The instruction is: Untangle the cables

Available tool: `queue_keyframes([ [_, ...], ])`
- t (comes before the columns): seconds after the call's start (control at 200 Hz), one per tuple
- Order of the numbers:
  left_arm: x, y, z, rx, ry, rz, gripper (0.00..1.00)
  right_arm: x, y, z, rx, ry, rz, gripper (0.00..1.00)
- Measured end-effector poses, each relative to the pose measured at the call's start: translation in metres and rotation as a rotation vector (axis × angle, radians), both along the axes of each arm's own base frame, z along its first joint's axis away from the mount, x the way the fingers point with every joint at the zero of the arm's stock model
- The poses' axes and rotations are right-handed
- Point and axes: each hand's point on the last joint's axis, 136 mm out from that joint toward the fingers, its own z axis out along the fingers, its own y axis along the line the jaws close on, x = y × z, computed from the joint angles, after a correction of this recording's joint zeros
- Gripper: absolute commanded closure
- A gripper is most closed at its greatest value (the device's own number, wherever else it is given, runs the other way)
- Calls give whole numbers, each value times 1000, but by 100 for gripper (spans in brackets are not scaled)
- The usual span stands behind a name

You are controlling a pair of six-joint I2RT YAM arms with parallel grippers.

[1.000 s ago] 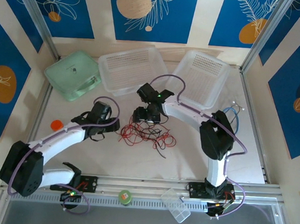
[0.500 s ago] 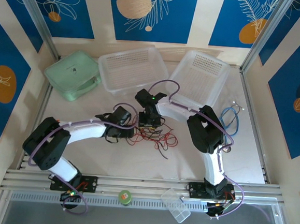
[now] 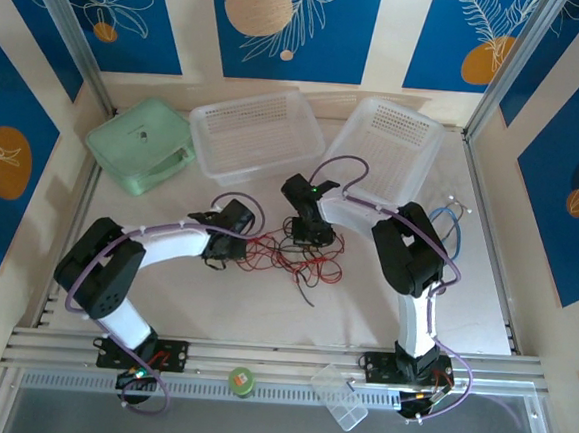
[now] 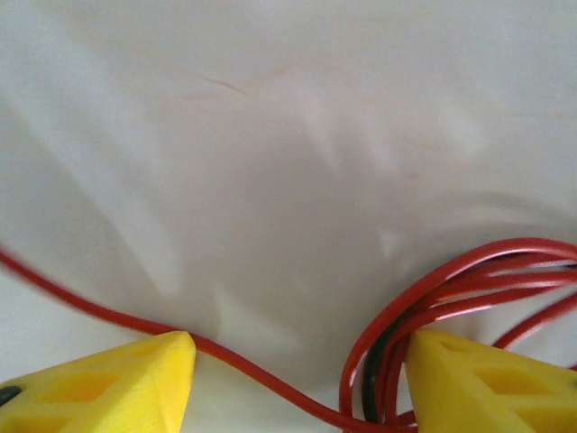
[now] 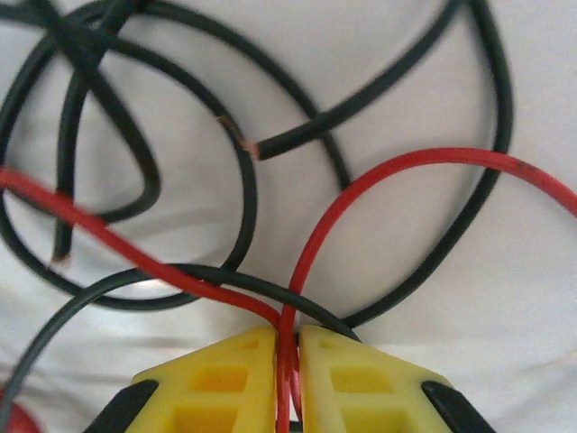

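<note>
- The cables [image 3: 301, 263], red and black, lie in one loose tangle on the middle of the counter [image 3: 212, 306], between the two hands.
- The left hand [image 4: 297, 361] stands wide at the tangle's left edge, with red strands between its yellow fingers [image 4: 108, 383].
- The right hand [image 5: 287, 347] is narrow and pinches one red strand at the tangle's far side.
- Two clear baskets [image 3: 256, 134] stand farther back.

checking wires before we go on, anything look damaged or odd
Two black cable ends look cut, bare copper at the tips, ahead of the right gripper shut on a red cable.
</note>
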Motion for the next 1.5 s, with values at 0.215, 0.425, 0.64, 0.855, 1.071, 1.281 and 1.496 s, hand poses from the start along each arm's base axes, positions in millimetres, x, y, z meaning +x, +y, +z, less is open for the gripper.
queue_keyframes([
  [0.215, 2, 42, 3, 74, 21, 95, 33, 0, -21, 0, -49, -18, -18, 77],
  [0.425, -2, 68, 8, 130, 45, 131, 28, -2, -36, 1, -80, -18, -33, 70],
  [0.64, 3, 57, 22, 74, 17, 76, 26, -6, -33, 25, -54, -53, 7, 47],
  [0.855, 9, 43, 58, -12, -60, 28, 23, -8, -2, 92, 87, -173, 80, 34],
  [1.071, 7, 33, 86, -95, -103, -4, 22, -28, 37, 109, 196, -151, 160, 31],
  [1.281, -15, 21, 47, -137, 9, -2, 24, -57, 71, 70, 174, -26, 220, 37],
  [1.496, -34, 4, 0, -98, 121, -10, 37, -72, 70, 27, 64, 54, 219, 55],
])
